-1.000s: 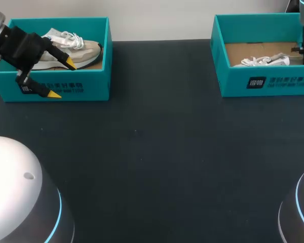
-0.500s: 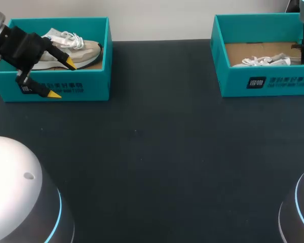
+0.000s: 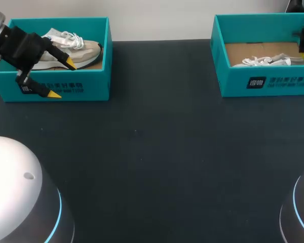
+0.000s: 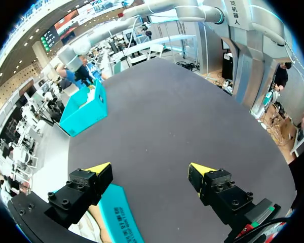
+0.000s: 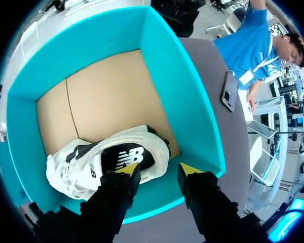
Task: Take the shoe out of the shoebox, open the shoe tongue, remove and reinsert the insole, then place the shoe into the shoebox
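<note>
A white shoe with a black side panel (image 5: 86,164) lies on the cardboard floor of the right teal shoebox (image 5: 177,76), near its front wall. My right gripper (image 5: 158,171) hangs just above the shoe's heel end, open, its yellow tips touching nothing. In the head view this shoe (image 3: 266,61) rests in the right shoebox (image 3: 233,83), with the right gripper (image 3: 302,48) at the box's far right side. A beige shoe (image 3: 76,50) sits in the left teal shoebox (image 3: 91,86). My left gripper (image 3: 62,78) is open over that box's front wall, holding nothing (image 4: 149,169).
The dark table (image 3: 157,152) stretches between the two boxes. My arms' rounded bases sit at the near corners (image 3: 20,197) (image 3: 301,212). From the left wrist, a corner of the left box (image 4: 119,212) shows under the fingers and the right box (image 4: 86,109) far across.
My right gripper has opened, let go of the white shoe and risen a little; the shoe has settled in the box. The left arm has not moved.
</note>
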{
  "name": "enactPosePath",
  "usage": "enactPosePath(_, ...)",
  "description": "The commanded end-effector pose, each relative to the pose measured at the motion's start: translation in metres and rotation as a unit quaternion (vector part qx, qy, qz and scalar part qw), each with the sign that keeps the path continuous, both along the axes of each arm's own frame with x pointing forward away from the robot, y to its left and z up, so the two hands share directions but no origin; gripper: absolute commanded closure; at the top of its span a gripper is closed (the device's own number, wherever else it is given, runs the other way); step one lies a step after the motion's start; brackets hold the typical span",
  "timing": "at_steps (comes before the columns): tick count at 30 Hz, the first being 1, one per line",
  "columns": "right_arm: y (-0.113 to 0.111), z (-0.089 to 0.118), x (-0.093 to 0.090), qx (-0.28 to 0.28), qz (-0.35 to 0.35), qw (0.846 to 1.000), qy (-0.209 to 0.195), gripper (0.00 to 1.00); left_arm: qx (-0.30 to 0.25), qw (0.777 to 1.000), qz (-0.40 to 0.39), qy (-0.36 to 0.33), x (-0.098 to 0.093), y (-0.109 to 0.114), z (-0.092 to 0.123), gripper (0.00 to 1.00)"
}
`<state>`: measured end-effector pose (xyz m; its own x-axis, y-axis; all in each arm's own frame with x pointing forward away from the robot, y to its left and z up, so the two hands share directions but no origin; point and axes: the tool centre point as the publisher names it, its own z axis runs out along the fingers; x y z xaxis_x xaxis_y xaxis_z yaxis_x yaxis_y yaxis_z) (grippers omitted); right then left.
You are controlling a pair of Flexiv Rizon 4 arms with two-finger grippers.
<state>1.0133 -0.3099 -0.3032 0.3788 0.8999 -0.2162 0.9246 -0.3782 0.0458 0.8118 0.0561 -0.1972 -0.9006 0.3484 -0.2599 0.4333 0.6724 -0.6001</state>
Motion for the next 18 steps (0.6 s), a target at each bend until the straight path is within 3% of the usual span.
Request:
enactPosePath(1, 0.013, 0.023, -0.027, -0.004, 0.0, 0.999, -0.051, 0.52, 0.002, 1.0, 0.0, 0.0, -0.001, 0.0, 0.0, 0.0)
enactPosePath(4, 0.027, 0.036, -0.035, 0.001, -0.011, 0.998, -0.066, 0.51, 0.002, 1.0, 0.0, 0.0, -0.001, 0.0, 0.0, 0.0)
enactPosePath(10, 0.056, 0.054, -0.059, 0.004, -0.011, 0.997, -0.075, 0.39, 0.002, 1.0, 0.0, 0.0, -0.001, 0.0, 0.0, 0.0)
enactPosePath(11, 0.061, 0.056, -0.063, 0.009, -0.012, 0.997, -0.075, 0.33, 0.002, 1.0, 0.0, 0.0, -0.001, 0.0, 0.0, 0.0)
enactPosePath(13, 0.069, 0.061, -0.071, 0.014, -0.014, 0.997, -0.076, 0.11, 0.002, 1.0, 0.0, 0.0, -0.001, 0.0, 0.0, 0.0)
enactPosePath(16, 0.076, 0.064, -0.076, 0.01, -0.017, 0.997, -0.079, 0.0, 0.002, 1.0, 0.0, 0.0, -0.001, 0.0, 0.0, 0.0)
enactPosePath(18, 0.076, 0.064, -0.076, 0.01, -0.017, 0.997, -0.079, 0.0, 0.002, 1.0, 0.0, 0.0, -0.001, 0.0, 0.0, 0.0)
